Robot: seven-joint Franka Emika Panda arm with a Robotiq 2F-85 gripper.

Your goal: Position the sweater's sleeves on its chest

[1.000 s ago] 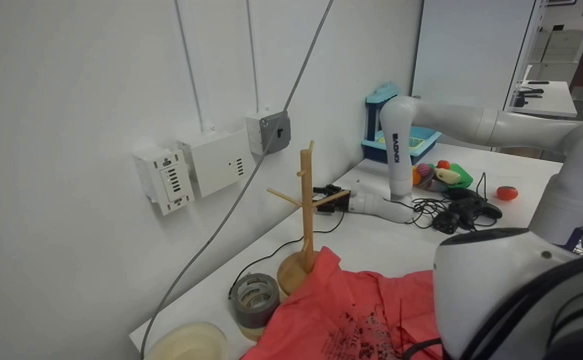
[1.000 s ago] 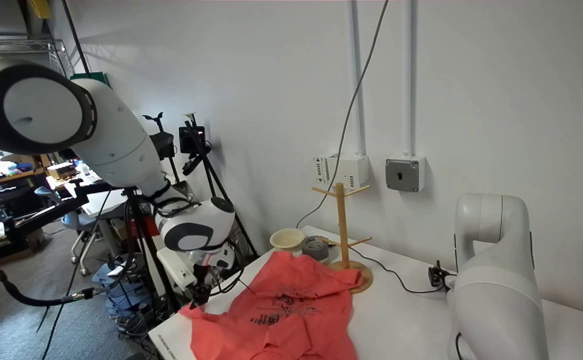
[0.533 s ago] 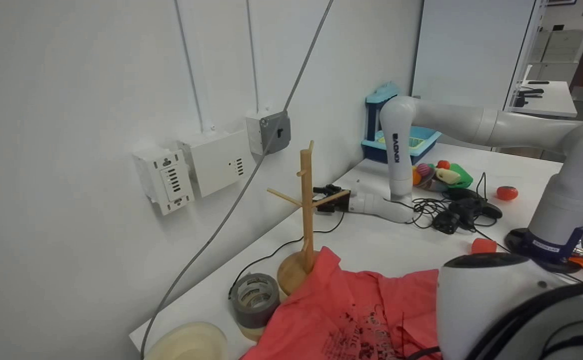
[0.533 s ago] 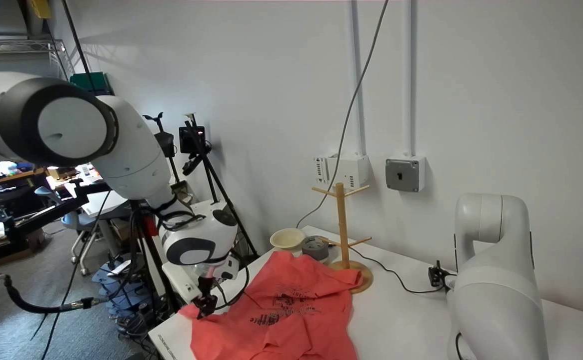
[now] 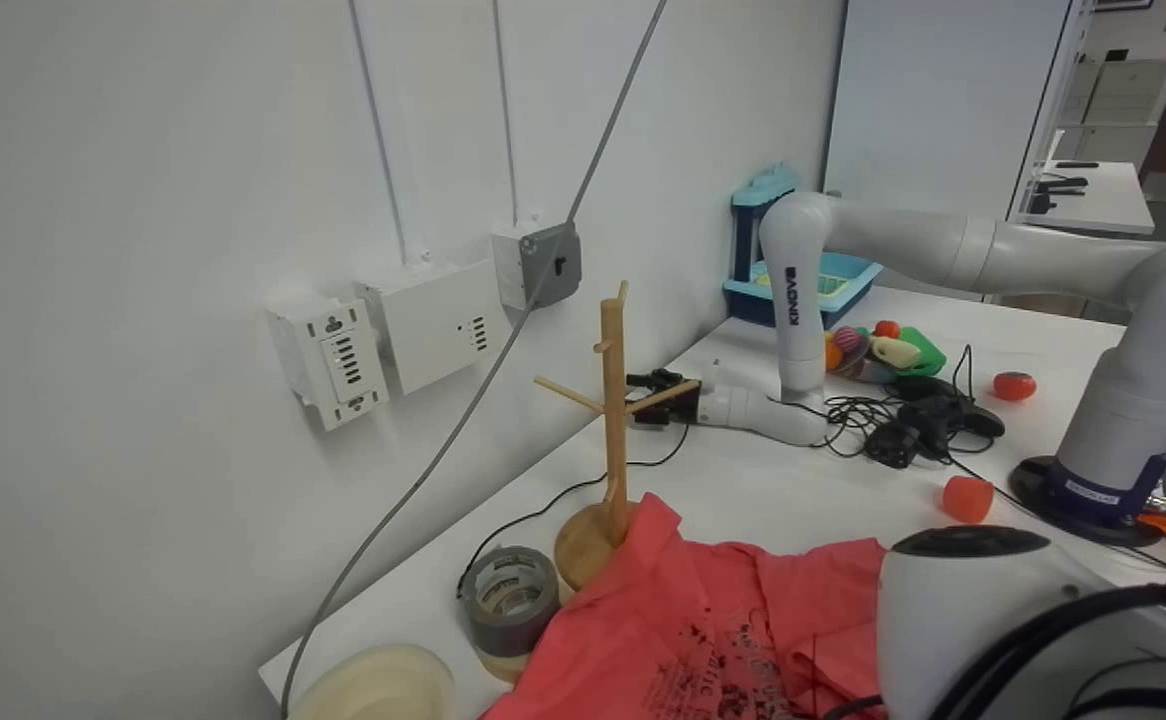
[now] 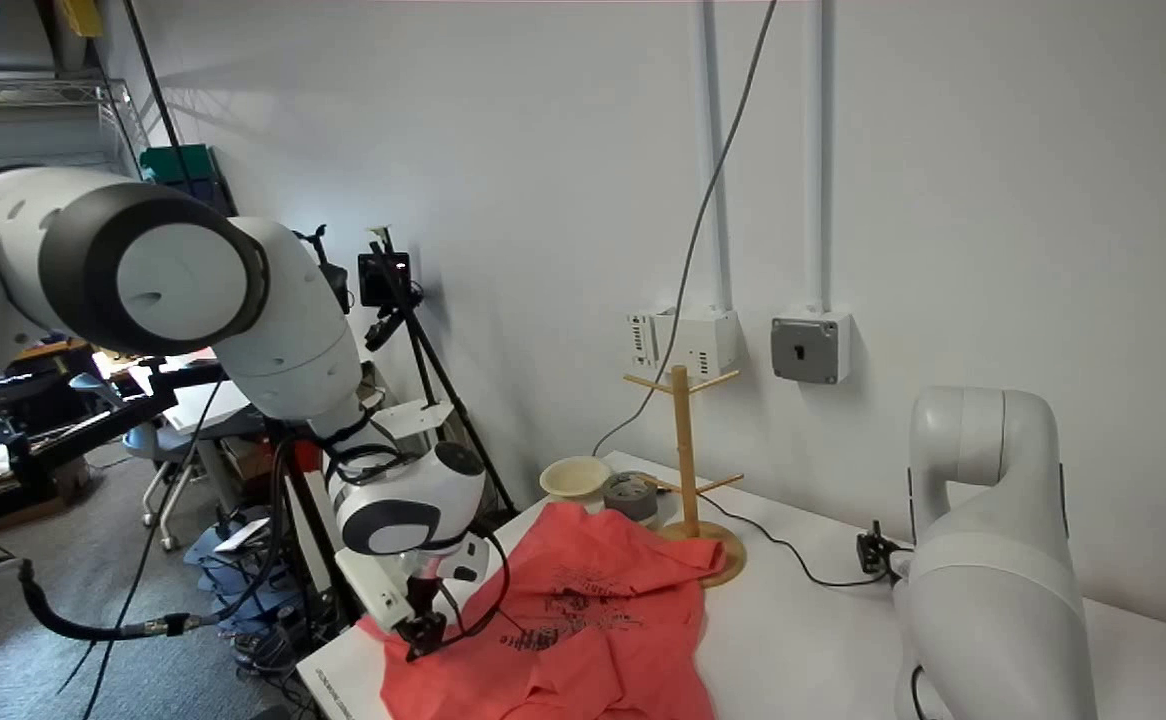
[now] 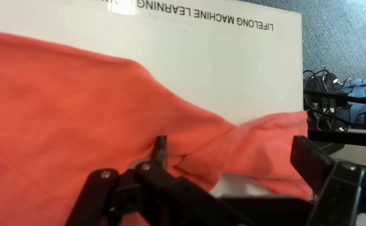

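The arm [image 6: 288,335] bends downward over the sweater [image 6: 568,620], its gripper [image 7: 230,146] spread wide over one sleeve [image 7: 260,139].

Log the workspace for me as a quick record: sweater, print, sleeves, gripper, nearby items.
sweater: spread on the white table
chest print: dark, facing up
gripper: open, at the sweater's edge; touch unclear
sleeve: probably the coral cloth seen between the jaws in the wrist view
other sleeve: cannot be picked out for certain
wooden stand: base partly hidden by the sweater
gray tape roll: between stand and cream bowl
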